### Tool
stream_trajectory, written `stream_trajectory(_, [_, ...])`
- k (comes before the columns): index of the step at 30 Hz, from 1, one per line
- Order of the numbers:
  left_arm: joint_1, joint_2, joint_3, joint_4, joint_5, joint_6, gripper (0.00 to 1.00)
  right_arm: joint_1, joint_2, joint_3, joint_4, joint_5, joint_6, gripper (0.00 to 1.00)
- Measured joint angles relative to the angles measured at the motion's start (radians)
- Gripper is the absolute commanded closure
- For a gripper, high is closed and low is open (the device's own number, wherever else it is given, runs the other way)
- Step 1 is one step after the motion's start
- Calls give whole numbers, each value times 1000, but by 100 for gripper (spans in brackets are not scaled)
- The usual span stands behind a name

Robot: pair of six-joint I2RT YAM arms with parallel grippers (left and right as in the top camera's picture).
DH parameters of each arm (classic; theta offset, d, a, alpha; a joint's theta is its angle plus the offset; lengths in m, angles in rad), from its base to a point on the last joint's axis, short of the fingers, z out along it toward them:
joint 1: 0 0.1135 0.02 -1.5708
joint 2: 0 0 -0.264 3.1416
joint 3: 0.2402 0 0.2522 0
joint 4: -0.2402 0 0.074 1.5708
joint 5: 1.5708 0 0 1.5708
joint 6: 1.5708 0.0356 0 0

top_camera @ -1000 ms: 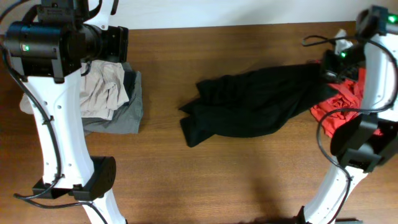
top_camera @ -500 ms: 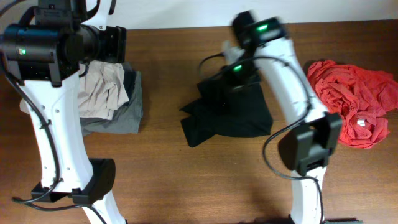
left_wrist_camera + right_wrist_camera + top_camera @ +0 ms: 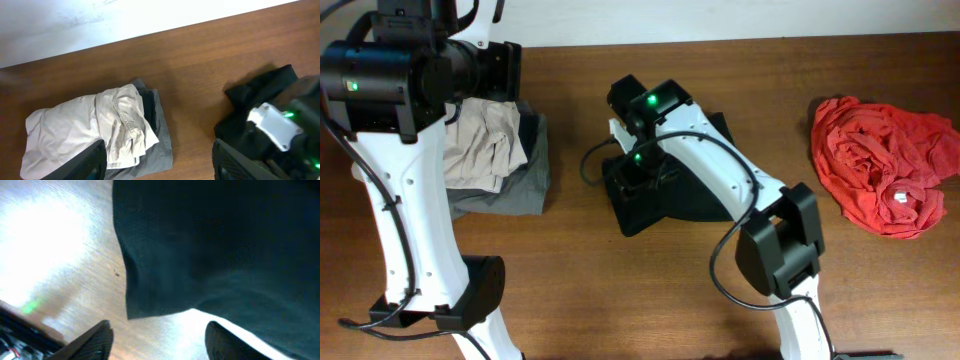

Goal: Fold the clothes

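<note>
The right pincer [image 3: 161, 342] stands with its jaws apart and nothing between them, low over the table [image 3: 620, 290]. Its two dark fingers [image 3: 97, 339] frame a strip of bare wood. Just beyond them lies the edge of the black shirt [image 3: 210, 245], one corner of it pointing toward the gap.

From overhead, the right arm now reaches across to the left part of the shirt [image 3: 665, 205], which lies as a compact dark bundle at the middle of the table. A second ago that arm was at the far right edge, and the shirt was stretched wide from the centre onto the red-orange garment [image 3: 880, 165]. Half a second ago the arm was already over the middle, with the shirt drawn in. The red-orange garment now lies fully uncovered, well apart from the shirt.

The left pincer [image 3: 160, 167] hangs above the table with its jaws apart and empty, placed as before. The beige garment [image 3: 485, 150] rests on the grey garment [image 3: 525, 185] at the left, unchanged.
</note>
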Motion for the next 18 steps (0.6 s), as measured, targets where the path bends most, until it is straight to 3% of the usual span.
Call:
stream_trajectory(5, [0,0,0,1,2,0,33,-103,-83,28,-10,0,5,31])
stream_trajectory(8, [0,0,0,2,37,0,34,-200,-91,34,-21,-23,3,51])
stream_trajectory(10, [0,-1,-8,2,54,0,49,-279,-90,27,-20,-53,-10,70])
stream_trajectory(12, [0,-2,-28,2,64,-1,74,-325,-90,13,-12,-89,-24,82])
stream_trajectory(16, [0,-4,-98,3,78,-5,90,-304,-91,-90,103,-136,-33,92])
stream_trajectory(18, [0,-5,-160,3,86,-3,94,-272,-90,-169,199,-152,-21,96])
